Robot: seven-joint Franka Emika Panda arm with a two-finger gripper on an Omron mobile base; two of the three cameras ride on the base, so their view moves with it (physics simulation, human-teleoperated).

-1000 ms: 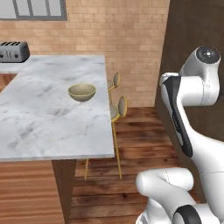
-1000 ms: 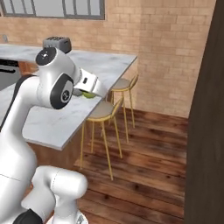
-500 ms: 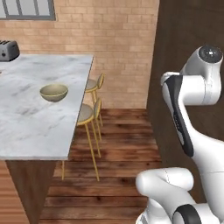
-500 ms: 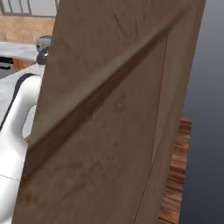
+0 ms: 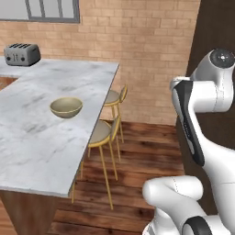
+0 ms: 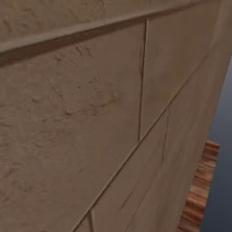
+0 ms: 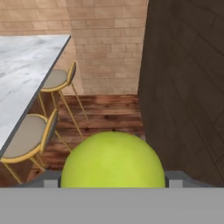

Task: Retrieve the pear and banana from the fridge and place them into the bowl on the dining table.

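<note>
Brick walls and wood floor surround the gripper, whose wide-set jaws clamp the pear, a smooth, slippery, rigid fruit best held across its widest girth, well apart from the bowl on the dining table.

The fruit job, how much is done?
Done: the round yellow-green pear is out of the fridge, sitting in the pincer in the hand view. In hand: carrying it toward the white marble dining table. Left: the olive-tan bowl looks empty, so the pear must go in, then the banana.
</note>
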